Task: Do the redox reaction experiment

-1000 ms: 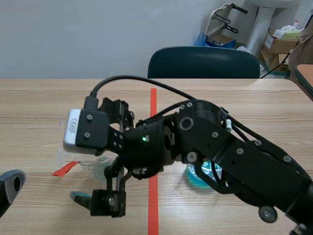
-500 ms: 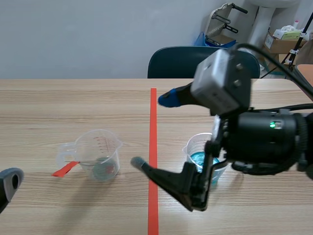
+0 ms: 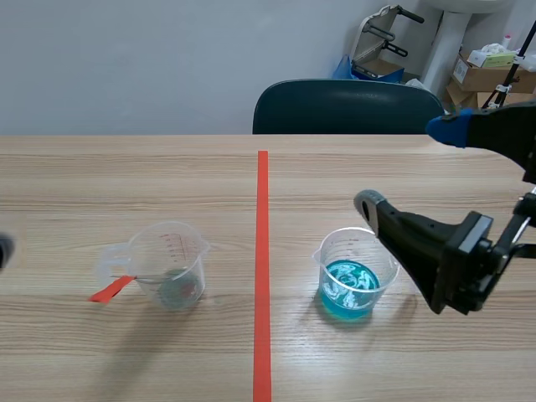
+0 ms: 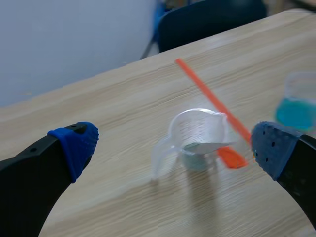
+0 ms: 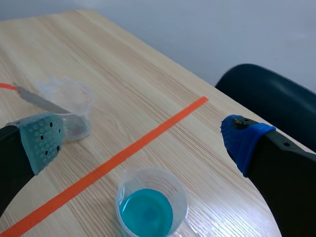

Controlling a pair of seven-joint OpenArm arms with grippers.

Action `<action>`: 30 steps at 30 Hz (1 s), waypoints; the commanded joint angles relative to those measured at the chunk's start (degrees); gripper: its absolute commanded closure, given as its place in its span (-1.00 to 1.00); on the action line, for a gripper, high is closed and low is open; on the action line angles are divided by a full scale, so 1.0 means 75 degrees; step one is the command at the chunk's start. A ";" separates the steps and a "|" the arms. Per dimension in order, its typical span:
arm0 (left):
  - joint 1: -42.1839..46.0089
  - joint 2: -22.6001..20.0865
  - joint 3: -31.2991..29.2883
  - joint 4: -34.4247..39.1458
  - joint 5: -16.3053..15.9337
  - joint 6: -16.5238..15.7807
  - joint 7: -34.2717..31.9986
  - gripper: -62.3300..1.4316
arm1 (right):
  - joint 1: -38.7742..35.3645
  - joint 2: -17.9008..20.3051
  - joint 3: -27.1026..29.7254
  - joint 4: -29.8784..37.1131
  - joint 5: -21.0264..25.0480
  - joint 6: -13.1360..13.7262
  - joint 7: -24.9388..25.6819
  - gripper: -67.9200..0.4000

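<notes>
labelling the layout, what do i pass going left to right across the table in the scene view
clear cup with a handle -> red tape line -> cup of blue liquid

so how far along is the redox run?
Done: a grey piece already sits in the clear cup. In hand: nothing; left gripper and right gripper are both open and empty. Left: the blue liquid is in the second cup, apparently not yet poured over.
</notes>
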 commanded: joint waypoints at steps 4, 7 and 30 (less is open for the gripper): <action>-0.0609 0.0294 0.0041 0.0195 0.0192 -0.0880 0.0175 -1.00 | -0.0119 -0.0248 0.0434 0.0026 0.0114 -0.0015 0.0102 -1.00; -0.1000 0.0446 0.0041 0.0195 0.0280 -0.1279 0.0420 -1.00 | -0.0117 -0.0262 0.0589 0.0026 0.0114 -0.0044 0.0020 -1.00; -0.2457 0.1157 0.0181 0.0192 0.0959 -0.2495 0.1533 -1.00 | -0.0117 -0.0300 0.0644 0.0023 0.0149 -0.0274 -0.0119 -1.00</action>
